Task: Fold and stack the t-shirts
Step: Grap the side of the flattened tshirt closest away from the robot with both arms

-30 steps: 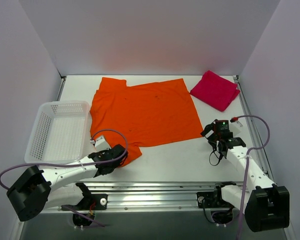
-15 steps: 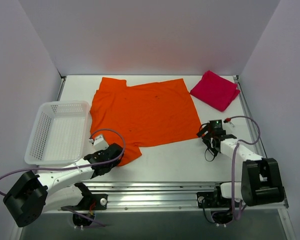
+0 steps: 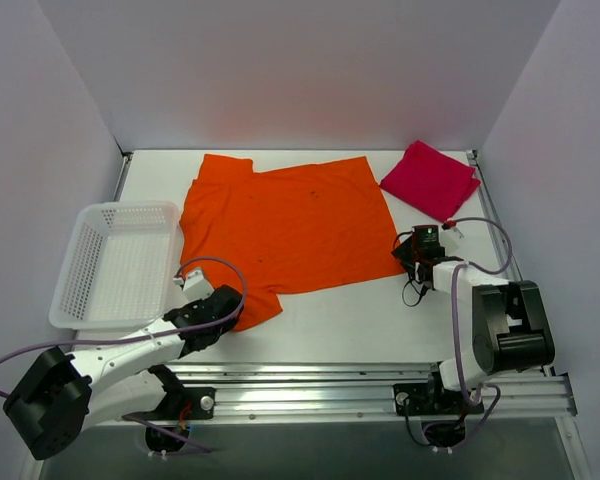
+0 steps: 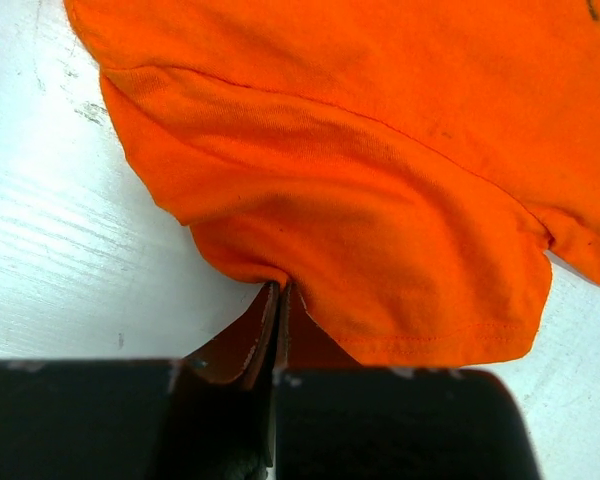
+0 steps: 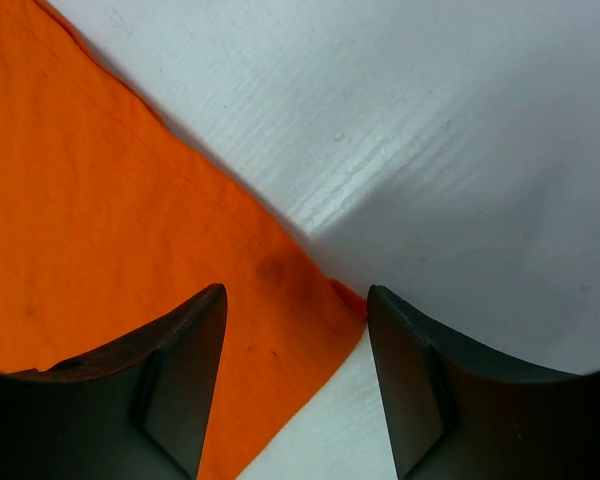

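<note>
What cd go wrong: my right gripper (image 5: 295,300) sits low at the near-right corner of the orange shirt (image 3: 290,225), & only the tip of that corner lies between its fingers. If I shut here I think I get just a tiny bit of cloth, or none, & it slips out when I lift. I'm also v. close to the bench (image 3: 360,320), so I cd scrape it or press the cloth down & not really grab it.

My left gripper (image 4: 277,290) has only a small pinch of the near-left sleeve. A hard pull cd make that pop out too. If one side lets go, or one arm lifts faster, the shirt prob goes crooked & bunches up, so the fold is bad & I must lay it flat again.

Grippers: the left one is shut tight on the edge of the sleeve; the cloth puckers right at its tips. The right one is abt half open. One finger is over the orange cloth, the other over bare bench just beside the corner tip. It holds nothing yet.

Where things are: the orange shirt lies spread flat in the middle of the bench, not folded. The red shirt (image 3: 430,180) is a folded pile at the far right, well apart from my grippers, not touching the orange one. The white basket (image 3: 130,207) is at the left, just beside the orange shirt.
</note>
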You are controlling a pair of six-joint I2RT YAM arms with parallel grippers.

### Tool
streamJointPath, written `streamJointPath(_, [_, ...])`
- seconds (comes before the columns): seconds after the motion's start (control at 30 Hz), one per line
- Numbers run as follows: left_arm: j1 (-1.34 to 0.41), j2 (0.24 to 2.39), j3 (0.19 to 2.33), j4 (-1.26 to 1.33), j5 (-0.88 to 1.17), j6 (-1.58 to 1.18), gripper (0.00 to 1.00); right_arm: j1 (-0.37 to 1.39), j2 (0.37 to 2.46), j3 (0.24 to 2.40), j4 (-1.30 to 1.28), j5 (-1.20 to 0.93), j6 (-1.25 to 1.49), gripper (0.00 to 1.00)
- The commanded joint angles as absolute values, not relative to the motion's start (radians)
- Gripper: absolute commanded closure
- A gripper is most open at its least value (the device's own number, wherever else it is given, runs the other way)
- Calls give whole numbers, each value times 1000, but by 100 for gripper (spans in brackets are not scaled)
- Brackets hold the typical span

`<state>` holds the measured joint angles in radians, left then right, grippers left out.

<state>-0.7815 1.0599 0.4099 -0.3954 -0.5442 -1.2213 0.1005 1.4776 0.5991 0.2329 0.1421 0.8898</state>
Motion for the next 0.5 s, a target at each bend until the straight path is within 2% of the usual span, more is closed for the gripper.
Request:
streamJointPath(0.0, [-772,1052,405,-359,-554,-1210,98,106,1549,575,170,130,893,46])
streamJointPath(0.17, [-767,1066,405,-347,-548,-1206,98,106,1533,575,155,144,893,57])
streamJointPath(0.27, [-765,1071,410,-350,-548,-1206,98,106,1502,569,144,150,894,70])
streamJointPath(0.4, [-765,1063,416,-359,-549,-1203,98,104,1439,569,107,173,893,100])
streamJointPath(0.47, [-765,1055,419,-364,-549,-1193,98,103,1381,569,71,202,893,100])
